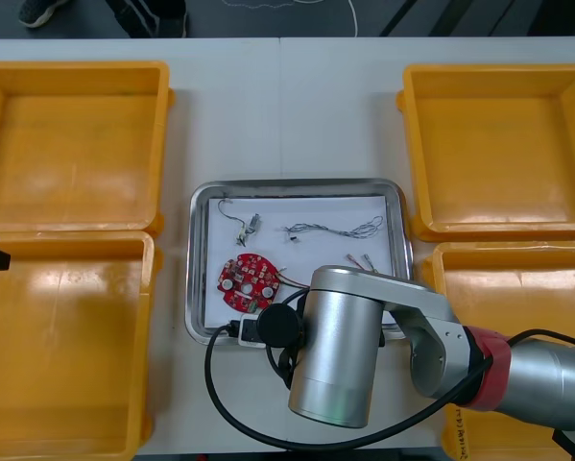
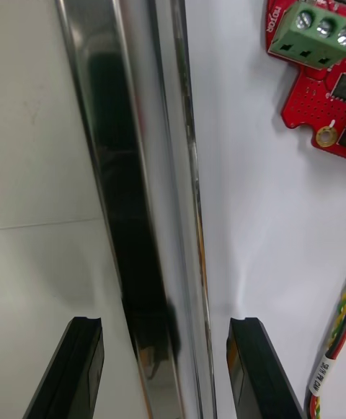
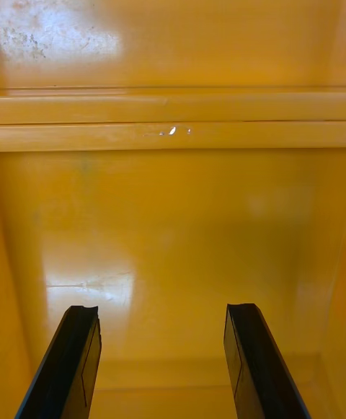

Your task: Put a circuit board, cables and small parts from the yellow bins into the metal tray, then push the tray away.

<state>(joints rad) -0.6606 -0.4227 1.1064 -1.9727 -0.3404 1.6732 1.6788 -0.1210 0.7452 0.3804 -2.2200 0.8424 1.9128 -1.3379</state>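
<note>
All loading looks done: circuit board (image 1: 248, 281) and cables (image 1: 330, 230) lie inside the metal tray (image 1: 199, 259). Only the push seems left; the right end effector (image 2: 164, 332), released, straddles the tray's near rim. Well left of the tray, the left end effector (image 3: 162, 318) hangs released.
</note>
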